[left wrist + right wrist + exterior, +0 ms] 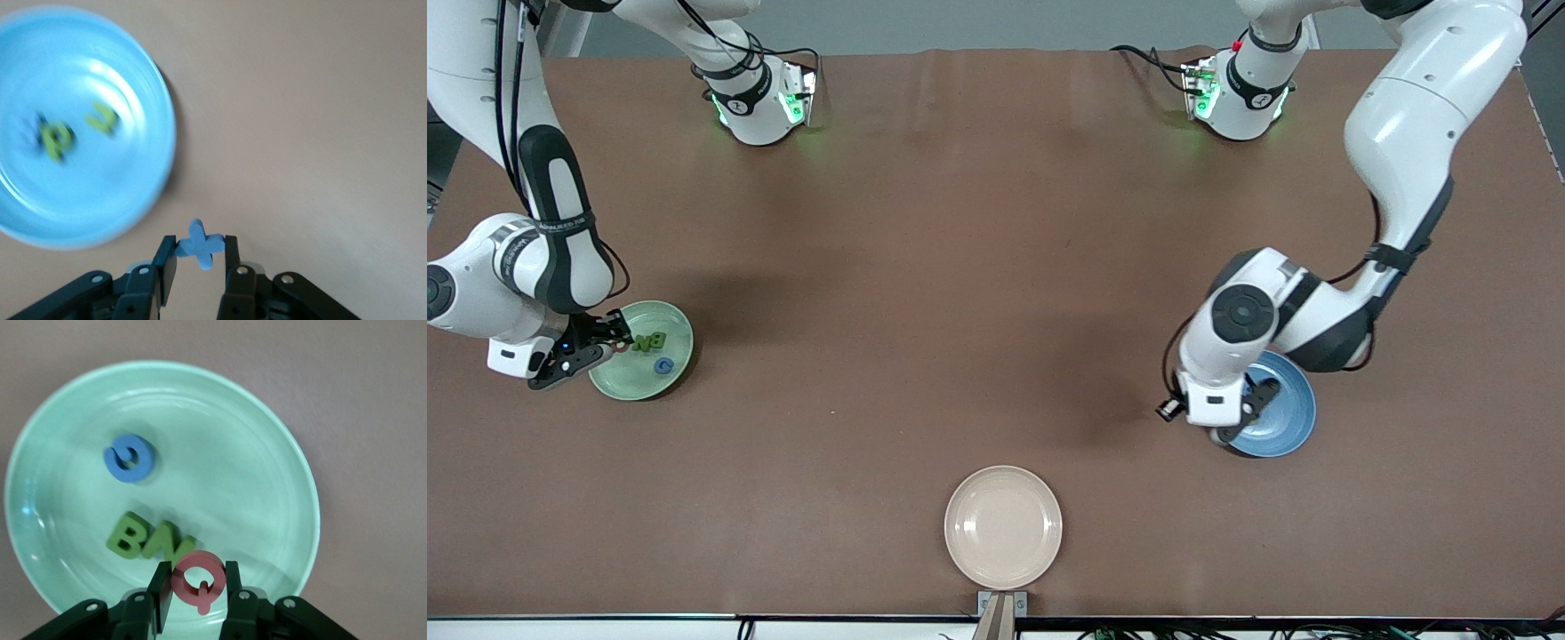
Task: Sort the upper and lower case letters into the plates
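Right wrist view shows me my right gripper (195,585) pinching red Q (199,579) over the mint plate (280,453); left gripper (198,261) pinches blue x (199,243) beside the blue plate (150,193).

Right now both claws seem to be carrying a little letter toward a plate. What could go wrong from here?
The left gripper pinches a small blue letter over bare table beside the blue plate, not over it; released here, it would likely miss. The right gripper holds a red Q just above the mint green plate, close over the green B and N; dropped there, it might land on them or knock them about.
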You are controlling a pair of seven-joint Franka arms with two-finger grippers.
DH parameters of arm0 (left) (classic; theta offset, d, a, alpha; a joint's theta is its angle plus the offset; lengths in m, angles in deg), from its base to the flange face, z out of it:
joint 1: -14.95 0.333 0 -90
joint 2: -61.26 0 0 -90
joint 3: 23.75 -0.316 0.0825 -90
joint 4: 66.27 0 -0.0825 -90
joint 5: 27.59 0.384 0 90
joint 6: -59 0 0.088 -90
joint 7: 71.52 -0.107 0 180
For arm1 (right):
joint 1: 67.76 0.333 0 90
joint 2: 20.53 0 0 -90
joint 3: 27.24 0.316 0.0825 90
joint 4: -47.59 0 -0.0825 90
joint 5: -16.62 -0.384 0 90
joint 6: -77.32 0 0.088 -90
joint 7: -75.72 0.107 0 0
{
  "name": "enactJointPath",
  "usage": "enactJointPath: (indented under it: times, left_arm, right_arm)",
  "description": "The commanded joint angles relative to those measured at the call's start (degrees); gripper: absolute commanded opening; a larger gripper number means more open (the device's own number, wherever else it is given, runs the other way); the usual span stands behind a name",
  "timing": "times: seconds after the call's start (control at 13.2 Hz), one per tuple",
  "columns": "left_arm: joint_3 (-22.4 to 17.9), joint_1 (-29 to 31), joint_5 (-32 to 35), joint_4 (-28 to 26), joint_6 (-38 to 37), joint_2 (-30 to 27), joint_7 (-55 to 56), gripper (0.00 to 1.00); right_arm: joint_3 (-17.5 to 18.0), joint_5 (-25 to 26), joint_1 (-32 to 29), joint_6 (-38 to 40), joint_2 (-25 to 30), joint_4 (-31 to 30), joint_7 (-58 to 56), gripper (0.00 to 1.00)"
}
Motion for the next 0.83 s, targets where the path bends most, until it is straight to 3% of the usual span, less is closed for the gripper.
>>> enactJointPath:
  times: [0.0, 0.08, 0.15, 0.23, 0.3, 0.38, 0.45, 0.76]
  left_arm:
    - [0.3, 4.7, 0.9, -0.7, -1.5, -0.5, -9.4, 0.01]
    - [0.3, 6.5, 0.9, -1.0, -1.5, -0.3, -11.4, 0.04]
    - [0.3, 7.7, 0.9, -1.2, -1.5, 0.0, -11.9, 0.19]
    - [0.3, 8.1, 0.9, -1.9, -1.5, 0.0, -11.9, 0.57]
    - [0.2, 8.5, 0.9, -1.8, -1.5, 0.0, -11.9, 0.91]
    - [0.2, 9.1, 0.9, -1.6, -1.5, -0.1, -11.9, 1.0]
    - [0.2, 9.2, 0.9, -1.3, -1.5, -0.4, -12.1, 1.0]
    - [0.6, 8.7, 0.9, 4.3, -3.6, -1.4, -20.0, 1.0]
  right_arm:
    - [1.0, -0.7, -1.5, -1.3, -0.6, -0.3, -0.2, 0.25]
    - [1.1, -0.8, -1.6, -2.1, -1.2, -0.4, -0.2, 0.26]
    - [1.1, -0.8, -1.8, -2.6, -1.7, -0.3, -0.1, 0.3]
    - [1.1, -0.8, -1.6, -2.4, -1.6, -0.3, 0.0, 0.42]
    - [1.0, -0.8, -1.3, -1.9, -1.4, -0.1, 0.4, 0.67]
    - [1.1, -0.9, -1.3, -0.8, -0.7, 0.3, 1.3, 0.79]
    - [1.0, -0.9, -1.3, 1.5, 0.1, 1.3, 5.3, 0.88]
    - [0.9, -0.2, 3.5, 13.1, 8.9, 2.9, 26.6, 0.94]
